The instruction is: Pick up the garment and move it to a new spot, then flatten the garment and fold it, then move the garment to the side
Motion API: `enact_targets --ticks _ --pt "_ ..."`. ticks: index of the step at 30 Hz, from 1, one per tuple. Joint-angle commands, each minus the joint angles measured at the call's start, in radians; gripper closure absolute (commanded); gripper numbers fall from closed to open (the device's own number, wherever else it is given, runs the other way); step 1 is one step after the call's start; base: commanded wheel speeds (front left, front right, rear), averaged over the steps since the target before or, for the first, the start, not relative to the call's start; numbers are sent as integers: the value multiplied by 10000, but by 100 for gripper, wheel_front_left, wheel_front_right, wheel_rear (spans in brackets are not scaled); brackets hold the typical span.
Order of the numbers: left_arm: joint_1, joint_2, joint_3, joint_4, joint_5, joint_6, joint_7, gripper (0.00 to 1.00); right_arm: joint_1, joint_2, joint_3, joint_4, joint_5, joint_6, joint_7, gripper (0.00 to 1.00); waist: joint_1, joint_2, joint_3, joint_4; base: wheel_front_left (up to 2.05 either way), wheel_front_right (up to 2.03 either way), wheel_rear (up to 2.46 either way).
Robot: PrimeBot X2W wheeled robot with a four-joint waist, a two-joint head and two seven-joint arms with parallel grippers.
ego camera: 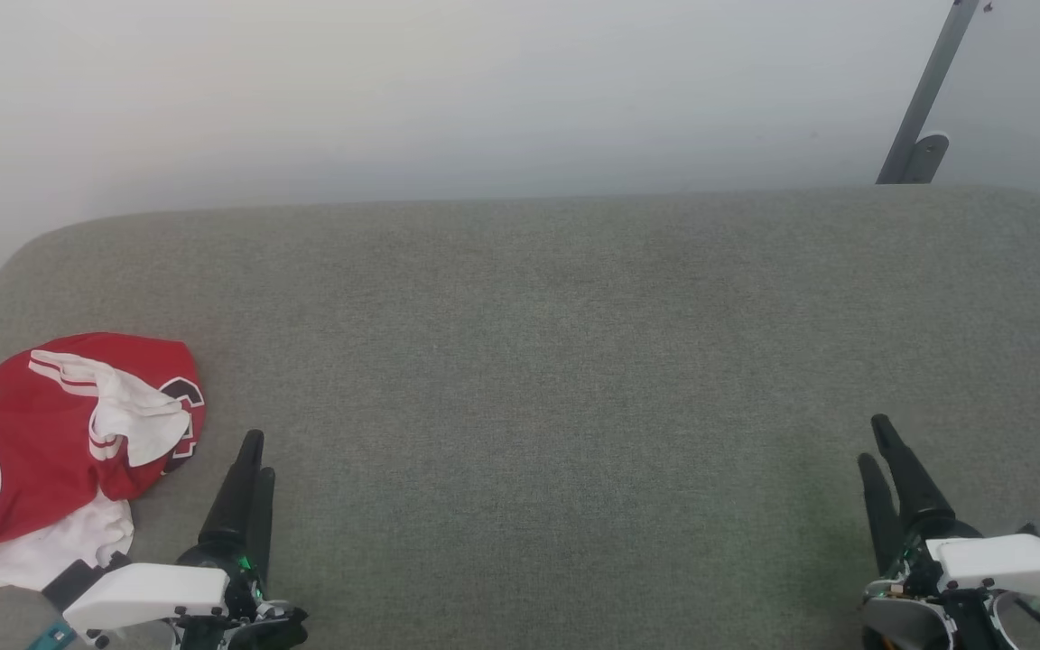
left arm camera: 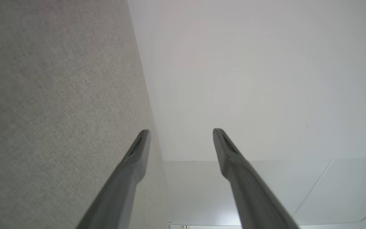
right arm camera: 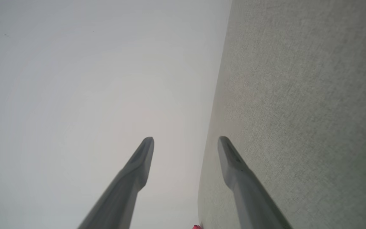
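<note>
The left tool (ego camera: 258, 453) is empty, its fingers parted. The right tool (ego camera: 872, 440) is likewise spread and empty. Both hover low over the grey fabric counter (ego camera: 529, 361). The garment (ego camera: 60, 442) lies crumpled at the counter's near left corner, perhaps overhanging its edge.

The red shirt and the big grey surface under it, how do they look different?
The garment is red and white with stripes; the grey surface is one plain colour. The garment is crumpled in a heap; the grey surface is flat and smooth. The garment is small, at the left edge; the grey surface spans the head view. Both look like cloth.
</note>
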Motion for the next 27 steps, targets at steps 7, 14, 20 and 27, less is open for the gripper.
enact_targets --ticks 7,14,20,27 --pt "-291 144 91 -296 1587 -17 -418 0 -437 -358 275 -265 -1096 1 -555 0 0 0 8 22 0 0 0" --pt "-248 76 217 -450 3458 -14 -722 0 -511 -481 399 -319 -2411 1 -874 0 0 0 14 44 0 0 0" --pt "-141 77 130 -732 5207 159 -964 0 -535 -553 520 -426 -3709 1 -1115 0 0 0 22 59 0 0 0" --pt "-26 100 -3 -941 6644 355 -1229 0 -562 -702 589 -553 -5455 1 -1382 0 0 0 47 83 0 0 0"
